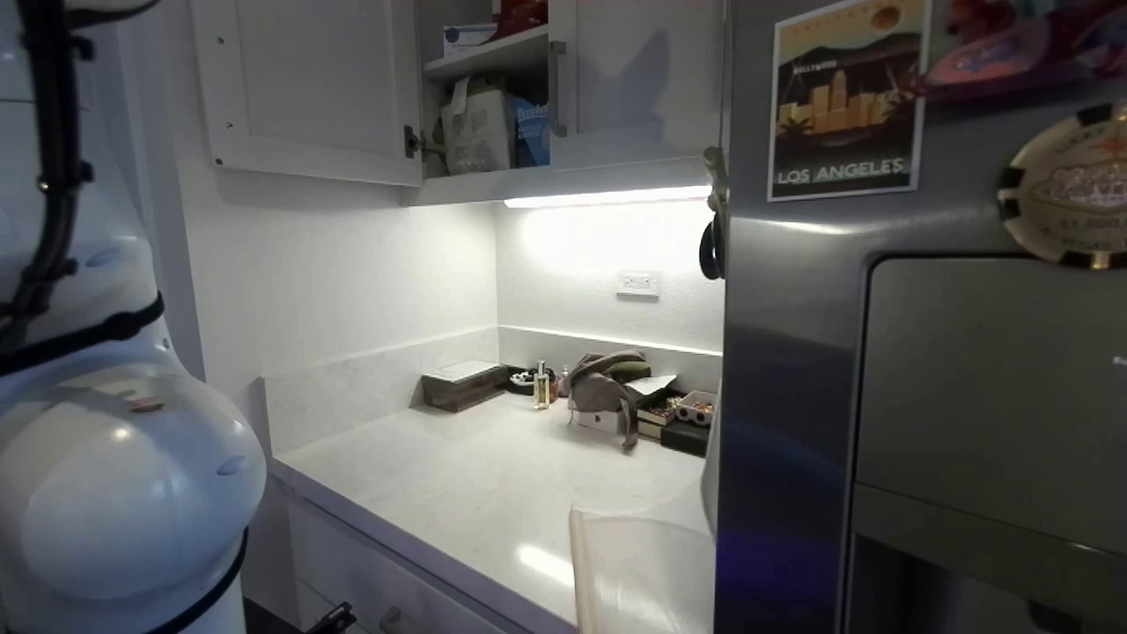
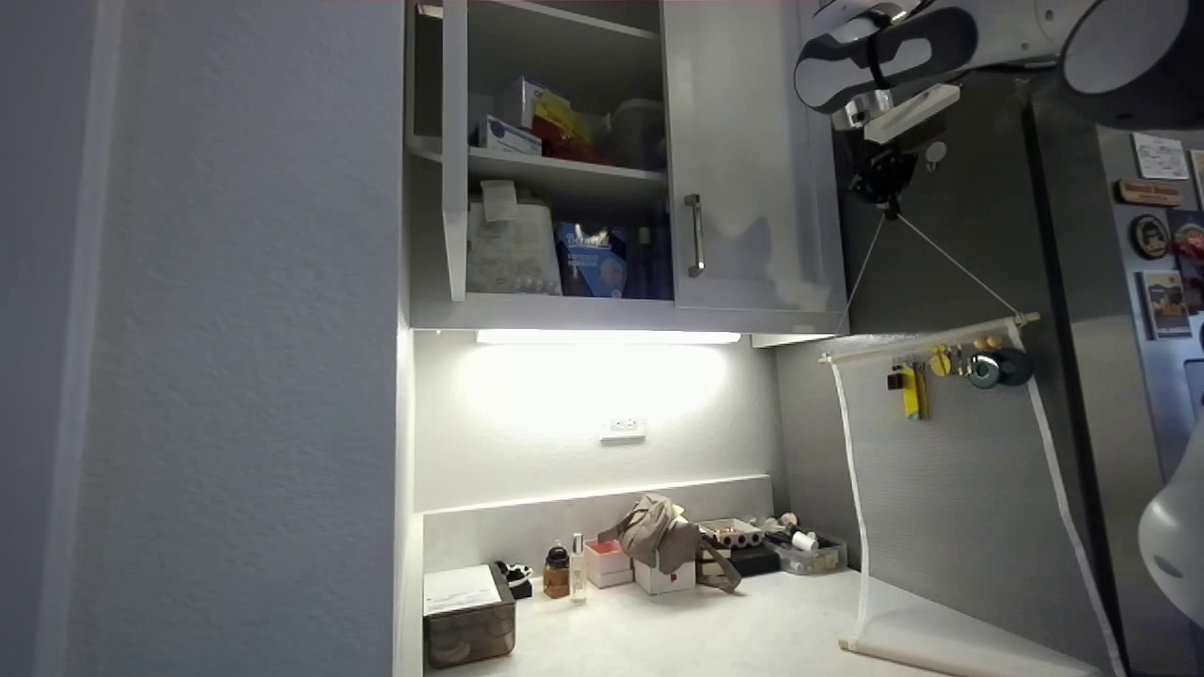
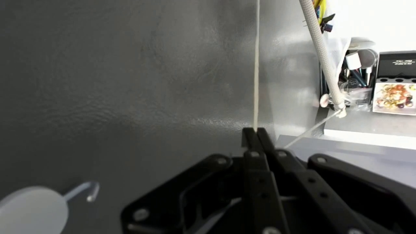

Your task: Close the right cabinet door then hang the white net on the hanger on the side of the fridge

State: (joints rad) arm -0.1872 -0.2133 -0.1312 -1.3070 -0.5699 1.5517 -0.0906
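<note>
The gripper [image 3: 255, 130] pinches the string [image 3: 256, 71] of the net [image 2: 950, 489]; slowly seat it on the hanger [image 3: 37, 209]; depth seems unclear.

The cabinet [image 2: 564, 314] is up over the tabletop [image 2: 734, 625], fridge [image 2: 988, 207] off to my right. The net [image 2: 950, 508] hangs by its cord [image 3: 256, 81] under the fingers [image 3: 255, 162], in front of the fridge's side, hook [image 2: 935, 155] on that same side near the fingers. Along the tabletop, left to right: case [image 2: 470, 635], bottles [image 2: 556, 572], bag [image 2: 649, 536] on a box [image 2: 666, 578].
</note>
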